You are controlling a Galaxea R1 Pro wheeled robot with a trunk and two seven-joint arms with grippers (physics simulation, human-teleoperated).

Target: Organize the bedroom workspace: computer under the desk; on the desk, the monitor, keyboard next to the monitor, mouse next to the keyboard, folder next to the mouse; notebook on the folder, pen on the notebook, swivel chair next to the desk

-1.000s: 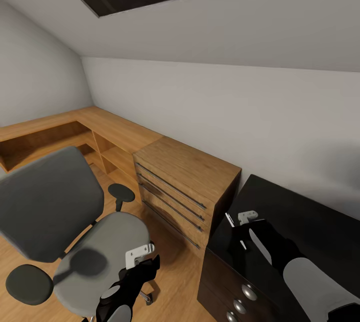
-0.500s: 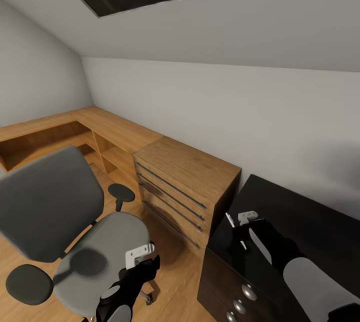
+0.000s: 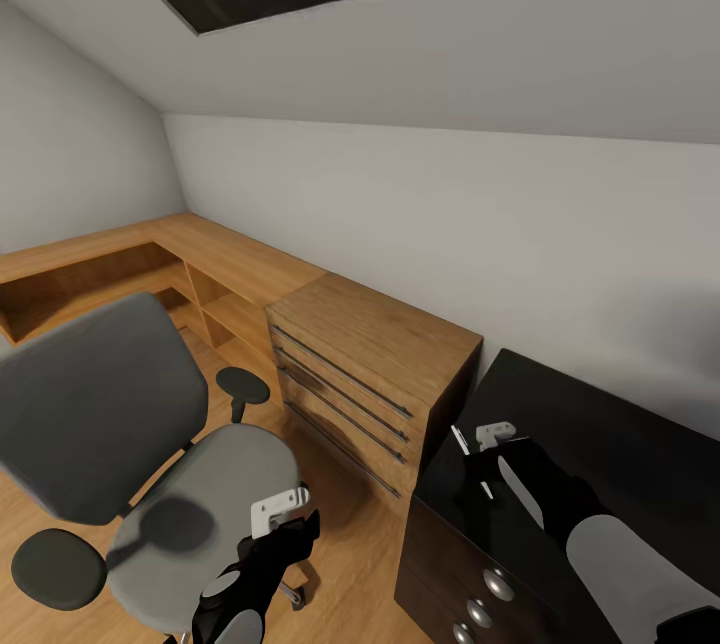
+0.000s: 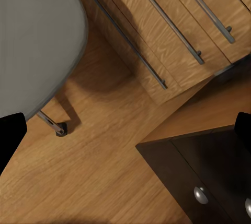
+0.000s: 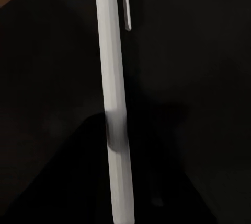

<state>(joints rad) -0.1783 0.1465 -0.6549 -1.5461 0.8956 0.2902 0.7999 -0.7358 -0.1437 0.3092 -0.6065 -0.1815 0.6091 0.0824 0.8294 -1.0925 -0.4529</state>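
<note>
The grey swivel chair (image 3: 100, 404) stands at the left with nothing on its seat (image 4: 31, 36). The black desk (image 3: 600, 424) fills the lower right. My right gripper (image 3: 476, 464) hovers over the desk's near corner, shut on the pale pen (image 3: 459, 439), whose ends stick out on both sides. The right wrist view has the pen (image 5: 112, 78) running across dark desk top. My left gripper (image 3: 290, 534) hangs open over the wood floor between chair and desk, its fingertips wide apart (image 4: 125, 130). Folder, notebook, monitor, keyboard, mouse and computer are out of view.
A light wood dresser (image 3: 370, 344) with bar handles (image 4: 172, 31) stands between chair and desk. A low wood shelf unit (image 3: 120, 264) runs along the left wall. Desk drawers with silver knobs (image 4: 201, 195) face the floor gap. The sloped ceiling comes low over the back wall.
</note>
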